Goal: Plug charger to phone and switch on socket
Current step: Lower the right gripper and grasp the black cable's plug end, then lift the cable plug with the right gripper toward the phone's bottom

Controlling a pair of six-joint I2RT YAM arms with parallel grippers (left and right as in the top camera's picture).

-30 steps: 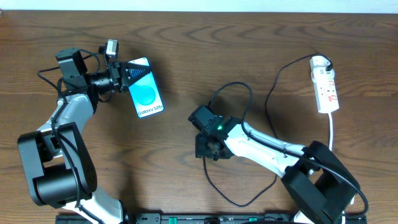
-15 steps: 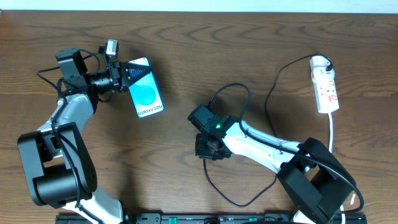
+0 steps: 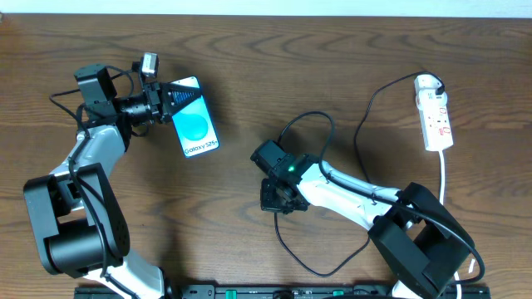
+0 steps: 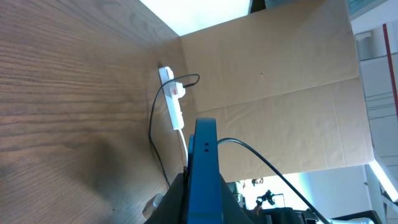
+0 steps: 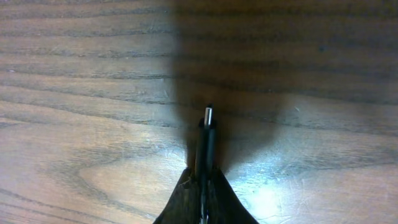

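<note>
Both grippers clamped: left on the phone, right on the charger's free end.

The left gripper (image 3: 176,100) is closed on one short end of the phone (image 3: 198,126), near the desk's (image 3: 249,50) far left corner, with the screen facing up. The phone is lifted off the wood. The right gripper (image 3: 278,199), at mid-desk and well apart from the phone, has its fingers pinched tight on the charger (image 5: 207,137) just behind the metal tip, which juts out ahead of them over the wood. The cable loops across to the socket (image 3: 435,112) by the far right edge. From the left wrist only the phone's thin blue edge shows. Overhead, the right wrist hides the tip, and the socket's switch is too small to read.
</note>
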